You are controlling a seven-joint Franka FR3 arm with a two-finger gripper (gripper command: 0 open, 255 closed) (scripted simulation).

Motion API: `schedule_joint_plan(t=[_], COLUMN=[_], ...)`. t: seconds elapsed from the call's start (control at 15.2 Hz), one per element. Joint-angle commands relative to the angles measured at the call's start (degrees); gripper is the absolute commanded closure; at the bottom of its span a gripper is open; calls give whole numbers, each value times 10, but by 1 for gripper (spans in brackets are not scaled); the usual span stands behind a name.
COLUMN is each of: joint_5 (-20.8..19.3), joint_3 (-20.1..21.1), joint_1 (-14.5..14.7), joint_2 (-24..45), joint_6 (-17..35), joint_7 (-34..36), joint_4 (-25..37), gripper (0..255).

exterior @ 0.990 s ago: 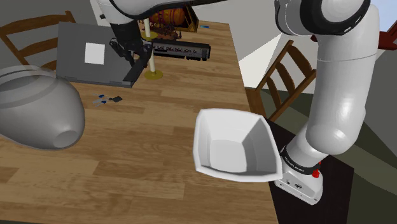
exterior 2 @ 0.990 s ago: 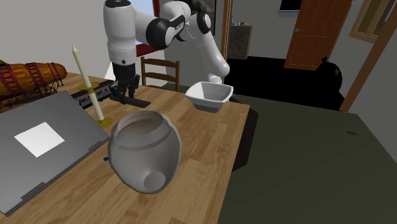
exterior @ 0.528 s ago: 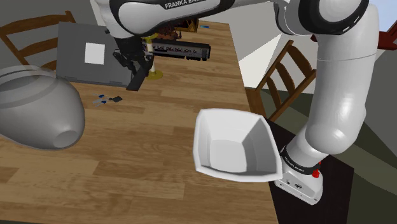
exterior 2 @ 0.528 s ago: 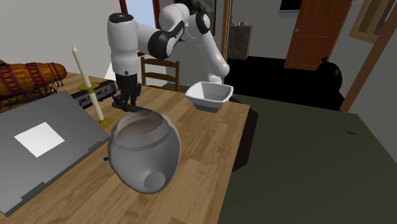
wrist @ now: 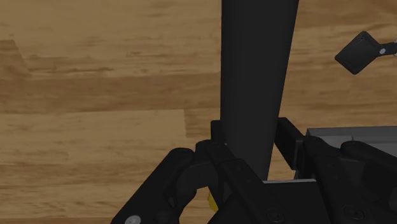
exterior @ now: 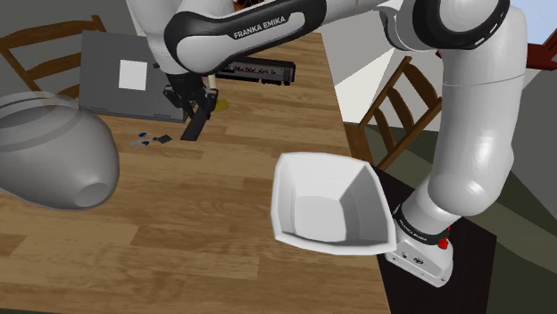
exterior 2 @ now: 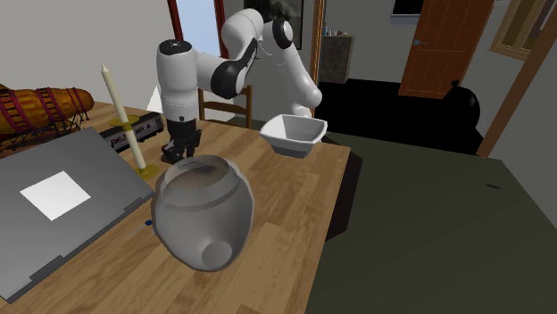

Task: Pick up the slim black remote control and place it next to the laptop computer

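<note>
My gripper (exterior: 195,108) is shut on a slim black remote (exterior: 193,128), which hangs roughly level just off the laptop's near right corner in the shoulder view. The closed grey laptop (exterior: 125,76) lies at the table's far left with a white square on its lid. In the wrist view the fingers (wrist: 217,135) clasp the remote (wrist: 254,76) over bare wood, with the laptop's edge (wrist: 356,136) beside them. From the second exterior view the gripper (exterior 2: 181,145) stands low behind the grey vase (exterior 2: 203,210), which hides one end of the remote.
A big grey vase (exterior: 49,152) lies on the table's left side. A white bowl (exterior: 330,201) sits near the stand. A candle (exterior 2: 120,103) on a yellow base, a long black box (exterior: 259,70) and small keys (exterior: 150,139) surround the gripper. Wooden chairs flank the table.
The gripper has carried the remote away from the candle, toward the shoulder view's lower edge along the laptop's right side, and it hangs lower over the wood now.
</note>
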Motion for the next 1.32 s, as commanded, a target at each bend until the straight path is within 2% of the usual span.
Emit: schedule_joint_plan(t=[0.0, 0.66, 1.19, 1.25], joint_5=[-5, -32, -32, -32], joint_3=[-2, -18, -18, -18], joint_1=[-1, 3, 3, 3], joint_2=[5, 34, 34, 34], joint_6=[12, 72, 72, 72], joint_7=[5, 33, 33, 33], joint_4=[-9, -50, -50, -50], gripper=[255, 255, 255, 0])
